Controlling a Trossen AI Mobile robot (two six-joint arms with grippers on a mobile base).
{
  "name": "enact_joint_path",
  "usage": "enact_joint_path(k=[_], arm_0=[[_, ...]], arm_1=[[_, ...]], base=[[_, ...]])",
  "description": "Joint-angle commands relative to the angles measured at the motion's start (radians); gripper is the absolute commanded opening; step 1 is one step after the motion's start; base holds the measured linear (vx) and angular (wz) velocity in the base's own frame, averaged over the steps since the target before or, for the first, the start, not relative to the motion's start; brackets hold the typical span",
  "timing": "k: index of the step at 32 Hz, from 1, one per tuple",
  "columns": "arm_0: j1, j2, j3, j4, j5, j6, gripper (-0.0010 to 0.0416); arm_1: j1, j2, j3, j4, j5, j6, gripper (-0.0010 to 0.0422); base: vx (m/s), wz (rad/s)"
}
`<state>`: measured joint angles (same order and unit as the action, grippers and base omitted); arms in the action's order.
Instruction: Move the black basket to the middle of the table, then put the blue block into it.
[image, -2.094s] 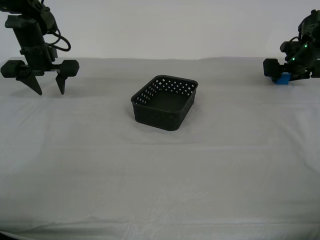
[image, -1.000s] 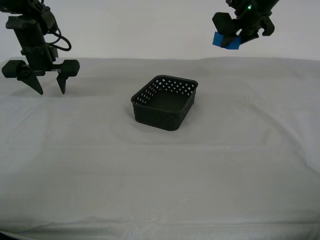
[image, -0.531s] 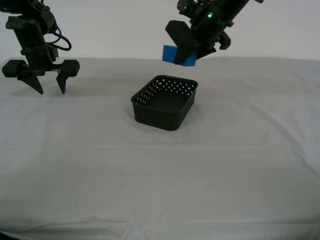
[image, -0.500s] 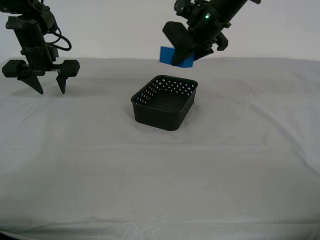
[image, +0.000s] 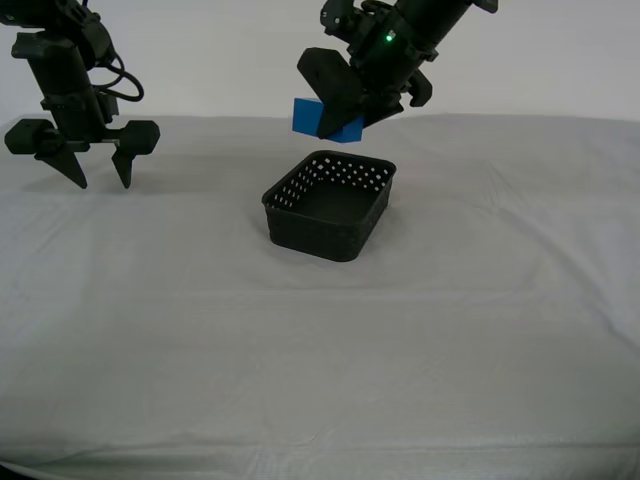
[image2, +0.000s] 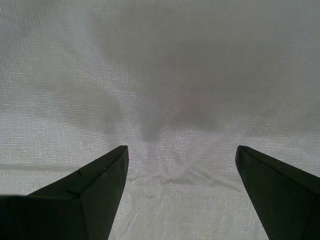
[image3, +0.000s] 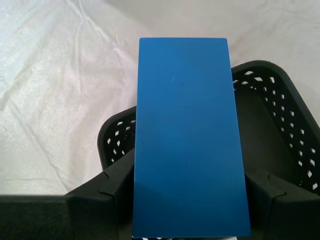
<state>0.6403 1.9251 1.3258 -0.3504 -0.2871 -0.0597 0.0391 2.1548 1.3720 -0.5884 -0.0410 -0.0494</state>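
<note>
The near half of the table (image: 330, 380) is lying under a plain, slightly wrinkled white-grey cloth, with nothing resting on it up to the near edge.

Toward the middle of the table, the black basket (image: 330, 205) is sitting upright on the cloth with its open side facing up. Rows of small holes are showing along its walls, and its interior is showing only the dark floor. In the first wrist view the same basket (image3: 280, 130) is appearing below and behind the carried block, with its rounded rim and perforated walls visible on both sides of the block.

Above the far rim of the basket, my first gripper (image: 335, 108) is hanging in the air, reaching in from the far side of the table. Its fingers (image3: 115, 200) are pressing against the two long sides of the blue block (image: 318, 117), gripping it. The blue block is being held clear of the basket rim, not touching it, and is tilted slightly in the exterior view. In the first wrist view the blue block (image3: 187, 135) is filling the space between the two dark fingers, its broad flat face turned to the camera.

Near the far edge of the table toward the exterior view's left, well apart from the basket, my second gripper (image: 83, 165) is hanging with its fingertips (image2: 95, 185) pointing down at bare cloth. Its fingers are spread wide and are gripping nothing
</note>
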Motion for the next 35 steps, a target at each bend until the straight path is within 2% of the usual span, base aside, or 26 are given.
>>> enact_joint_path(k=[1, 4, 5, 7, 9, 10, 35], arm_0=[[0.000, 0.000, 0.001, 0.001, 0.000, 0.001, 0.0162], [0.001, 0.000, 0.001, 0.001, 0.000, 0.002, 0.0236], [0.000, 0.000, 0.001, 0.001, 0.000, 0.002, 0.0248], [0.001, 0.000, 0.001, 0.001, 0.000, 0.005, 0.0317], [0.001, 0.000, 0.001, 0.001, 0.000, 0.005, 0.0346], [0.001, 0.000, 0.001, 0.000, 0.000, 0.005, 0.0377], [0.001, 0.000, 0.001, 0.006, 0.000, 0.005, 0.0387]], arm_1=[[0.000, 0.000, 0.000, -0.006, 0.000, 0.002, 0.0295], [0.000, 0.000, 0.000, -0.008, 0.000, 0.002, 0.0295], [0.000, 0.000, 0.000, -0.008, 0.000, 0.002, 0.0295], [0.000, 0.000, 0.000, -0.009, 0.000, 0.003, 0.0295], [0.000, 0.000, 0.000, -0.009, 0.000, 0.003, 0.0295], [0.000, 0.000, 0.000, -0.007, -0.001, 0.006, 0.0295], [0.000, 0.000, 0.000, 0.016, 0.000, 0.006, 0.0295]], base=[[0.000, 0.000], [0.000, 0.000], [0.000, 0.000], [0.000, 0.000], [0.000, 0.000], [0.000, 0.000], [0.000, 0.000]])
